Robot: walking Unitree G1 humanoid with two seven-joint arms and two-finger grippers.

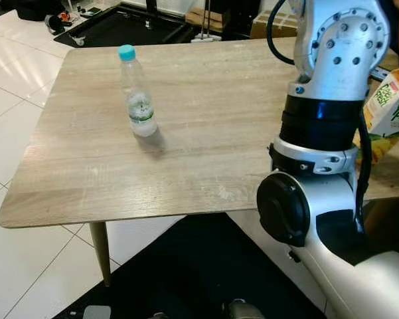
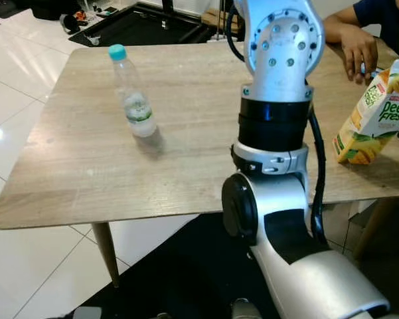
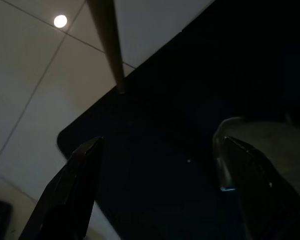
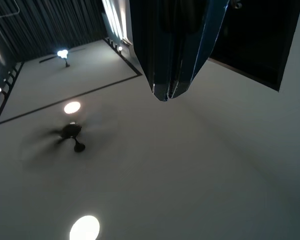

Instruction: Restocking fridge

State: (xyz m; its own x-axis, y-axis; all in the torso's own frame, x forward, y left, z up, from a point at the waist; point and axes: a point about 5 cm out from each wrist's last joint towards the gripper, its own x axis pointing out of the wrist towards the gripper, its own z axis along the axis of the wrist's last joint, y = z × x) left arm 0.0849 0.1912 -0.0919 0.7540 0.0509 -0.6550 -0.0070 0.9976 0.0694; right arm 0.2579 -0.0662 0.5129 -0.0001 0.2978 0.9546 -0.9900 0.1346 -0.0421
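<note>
White floor tiles surround the wooden surface (image 1: 206, 133), where a bottle (image 1: 137, 93) stands upright and a juice carton (image 2: 375, 113) sits beside a person's hand (image 2: 358, 50). Right arm (image 2: 275, 86) rises upright; its jaws: cannot tell. Left gripper (image 3: 159, 195) hangs low, jaws spread, holding nothing.
</note>
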